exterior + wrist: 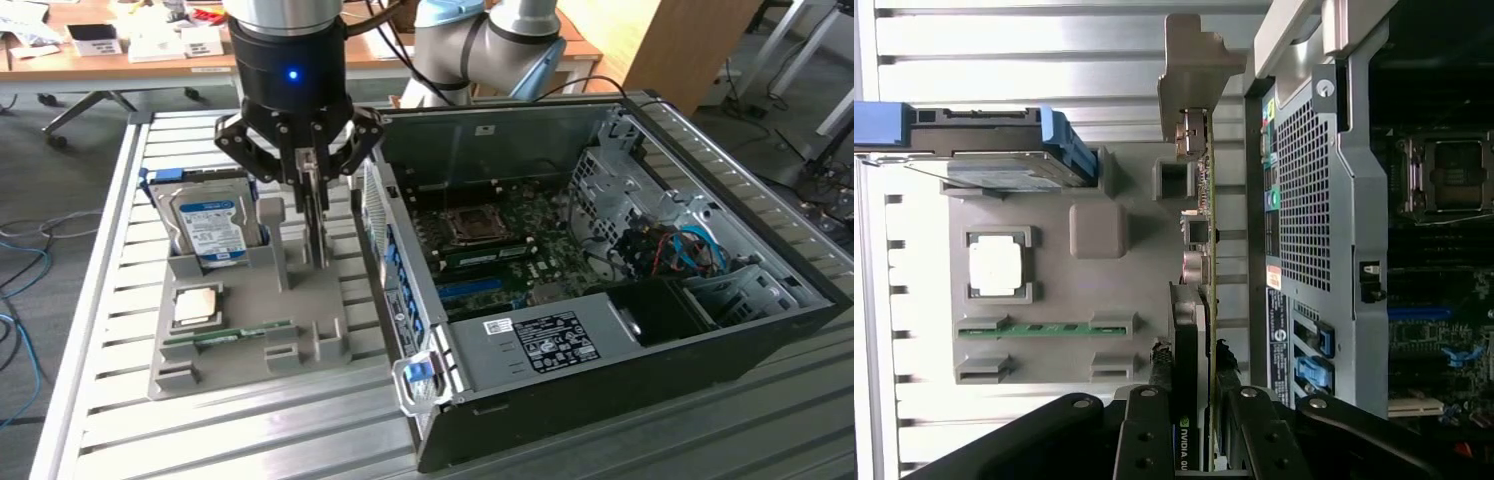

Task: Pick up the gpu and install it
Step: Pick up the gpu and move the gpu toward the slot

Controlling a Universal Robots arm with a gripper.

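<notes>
The gpu [318, 225] hangs edge-on and upright, a thin card with a dark face and a silver end bracket [1194, 60]. My gripper [311, 180] is shut on its upper end, one finger on each face. In the wrist view the gpu [1200, 250] runs from the fingers [1160, 385] out over the grey holder tray [1054, 290], close beside the computer case's rear wall [1324, 200]. Whether its lower edge still touches the tray [240, 355] I cannot tell. The open computer case [601, 250] lies on its side at the exterior view's right, its motherboard [507, 240] exposed.
The tray also holds a silver hard drive [214, 225] standing with a blue-white label, a square processor chip [198, 303] and a narrow green RAM stick [247, 332]. Everything rests on a slatted metal table [200, 440]. Cables [667, 250] and a power supply [561, 340] sit inside the case.
</notes>
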